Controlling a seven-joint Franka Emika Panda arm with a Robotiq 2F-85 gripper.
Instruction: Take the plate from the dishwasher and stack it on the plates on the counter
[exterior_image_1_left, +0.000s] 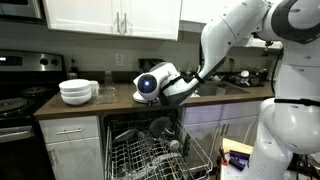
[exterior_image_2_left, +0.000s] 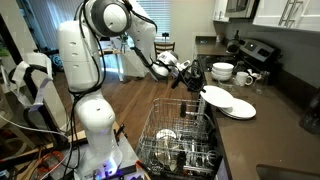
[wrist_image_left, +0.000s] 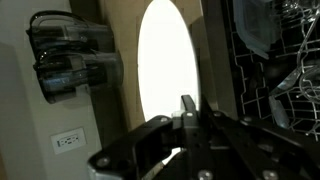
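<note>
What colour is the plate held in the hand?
Plain white, no pattern visible. The plate shows best in the wrist view, gripped at its rim by the hand.

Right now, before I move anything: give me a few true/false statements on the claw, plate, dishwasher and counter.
1. The claw is shut on the rim of the plate. True.
2. The plate lies flat on the plates. False: it is held tilted in the claw, not laid on the stack.
3. The dishwasher is closed. False: it is open, with a wire rack of dishes showing.
4. A stack of white bowls sits on the counter. True.
</note>
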